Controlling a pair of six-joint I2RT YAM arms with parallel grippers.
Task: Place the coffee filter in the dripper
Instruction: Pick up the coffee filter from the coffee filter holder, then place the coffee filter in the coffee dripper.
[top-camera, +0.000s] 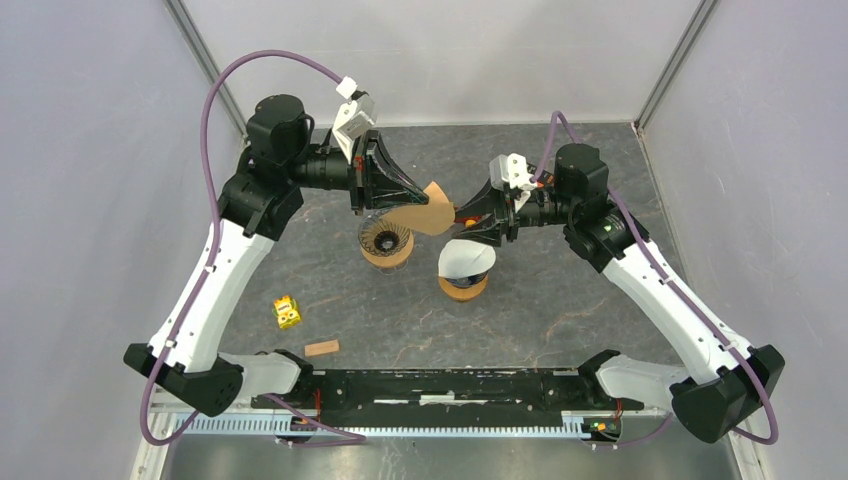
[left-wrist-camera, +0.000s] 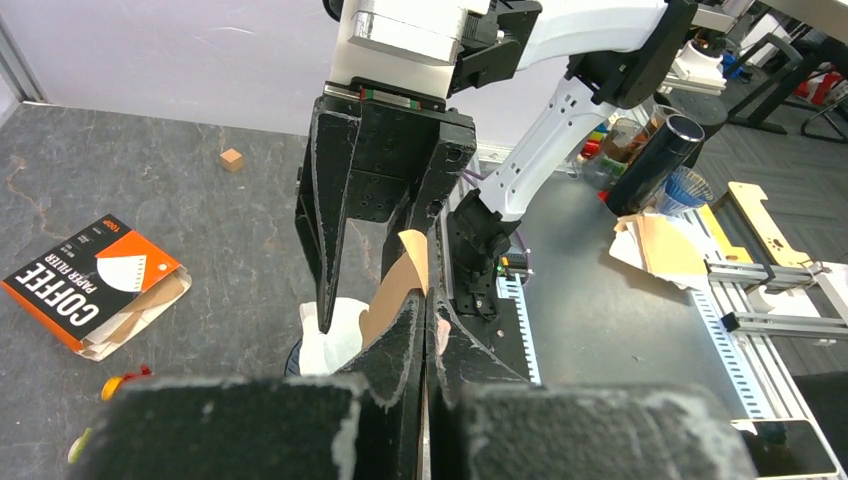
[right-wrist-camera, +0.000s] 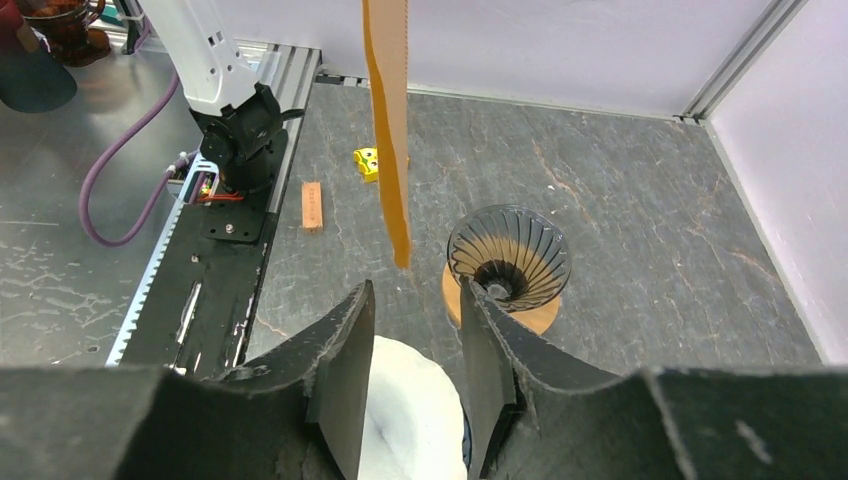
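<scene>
My left gripper (top-camera: 408, 203) (left-wrist-camera: 428, 300) is shut on a brown paper coffee filter (top-camera: 425, 212) (left-wrist-camera: 404, 278), held up in the air between the two arms. Seen edge-on in the right wrist view, the filter (right-wrist-camera: 388, 120) hangs just beyond my right gripper (right-wrist-camera: 415, 330) (top-camera: 467, 220). That gripper is open, its fingers (left-wrist-camera: 330, 250) still short of the filter's far edge and not touching it. The empty glass dripper (top-camera: 386, 240) (right-wrist-camera: 508, 258) stands on its wooden base below and left of the filter.
A second dripper holding a white filter (top-camera: 466, 260) (right-wrist-camera: 415, 410) (left-wrist-camera: 335, 335) sits right under my right gripper. A yellow toy (top-camera: 287, 312) (right-wrist-camera: 367, 163) and a wooden block (top-camera: 321, 348) (right-wrist-camera: 312, 205) lie near the front. A coffee filter box (left-wrist-camera: 95, 285) lies to the side.
</scene>
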